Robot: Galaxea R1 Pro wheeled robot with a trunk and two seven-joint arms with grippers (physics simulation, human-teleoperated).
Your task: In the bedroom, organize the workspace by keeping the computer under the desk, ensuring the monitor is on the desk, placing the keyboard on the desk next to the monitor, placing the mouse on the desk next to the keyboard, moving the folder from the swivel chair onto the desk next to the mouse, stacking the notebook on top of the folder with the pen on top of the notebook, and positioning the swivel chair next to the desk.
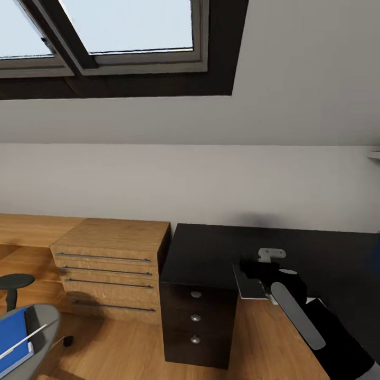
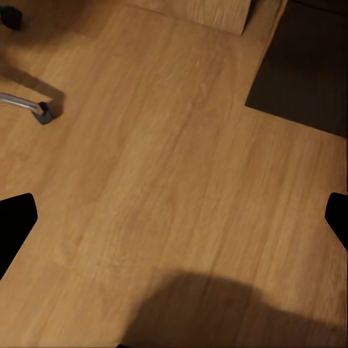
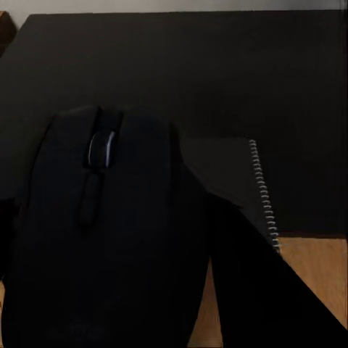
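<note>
Your right claw (image 3: pixel 109 239) is clamped on the mouse (image 3: pixel 101 210), long axis pointing at the far wall, above the worktop's (image 1: pixel 211 248) near edge; the notebook (image 3: pixel 239 188) sits just right.

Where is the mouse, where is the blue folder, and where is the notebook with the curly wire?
mouse (image 3: pixel 101 217): right wrist view, on its dark back, below the scroll wheel.
blue folder (image 1: pixel 11 333): head view, on its blue cover, lying on the chair seat.
notebook (image 3: pixel 232 181): right wrist view, on its dark cover, beside the spiral.
</note>
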